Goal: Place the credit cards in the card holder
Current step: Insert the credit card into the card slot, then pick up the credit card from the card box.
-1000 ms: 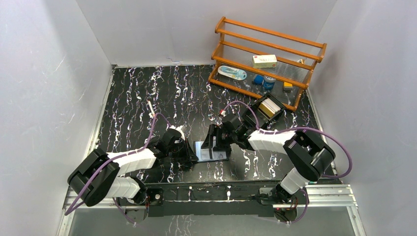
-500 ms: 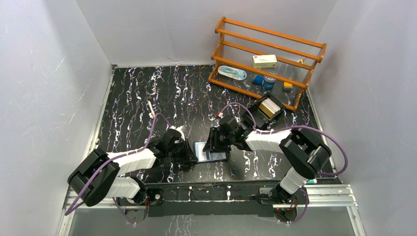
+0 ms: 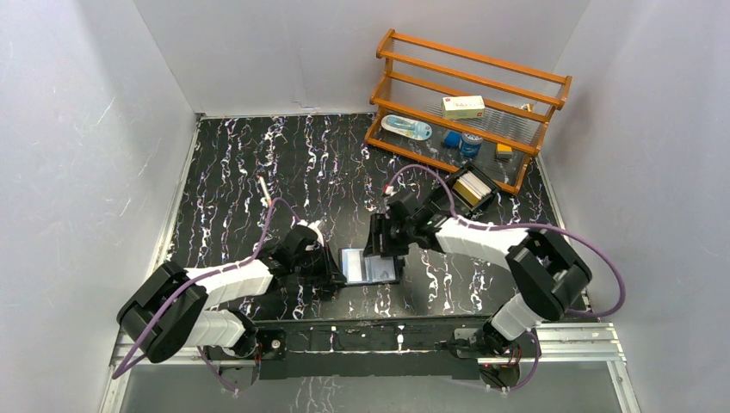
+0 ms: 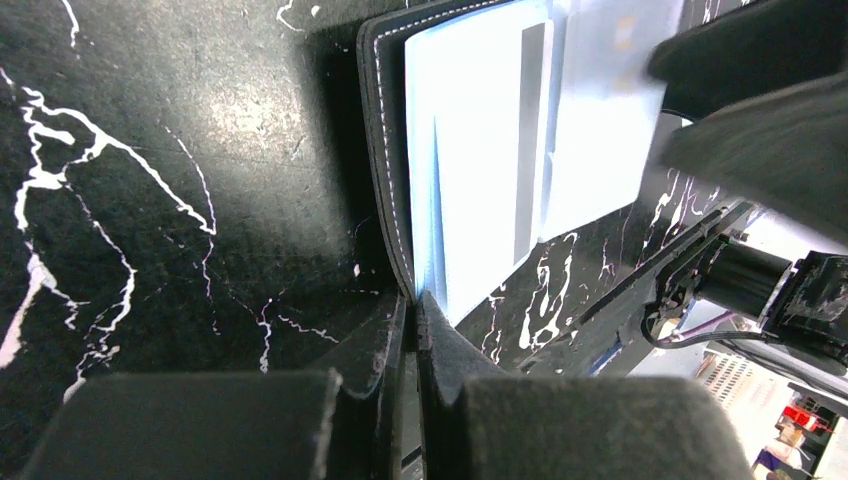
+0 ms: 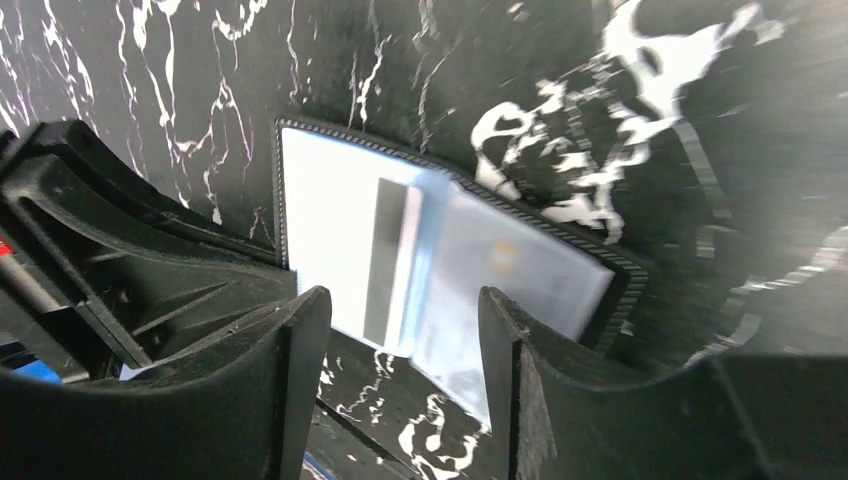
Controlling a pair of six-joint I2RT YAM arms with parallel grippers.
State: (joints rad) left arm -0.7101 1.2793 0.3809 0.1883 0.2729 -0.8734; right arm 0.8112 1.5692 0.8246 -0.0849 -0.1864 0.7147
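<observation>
The left gripper (image 4: 412, 312) is pinched on the edge of the small black leather-like card holder (image 4: 385, 150), lying open between the arms. The right gripper (image 5: 400, 300) hovers above it, spread and empty. One pale striped card (image 4: 530, 140) seems to be pocketed; the white and tan cards (image 3: 469, 187) remain in the black open box (image 3: 492, 193), far right.

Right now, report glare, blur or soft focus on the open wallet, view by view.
Left wrist view: the small black leather-like folding wallet has pale pockets blown out white, and the right hand above it is blurred. Right wrist view: same white-out, with the wallet's right half and the black white-veined tabletop smeared. Top external view: sharp, wallet glary.
</observation>
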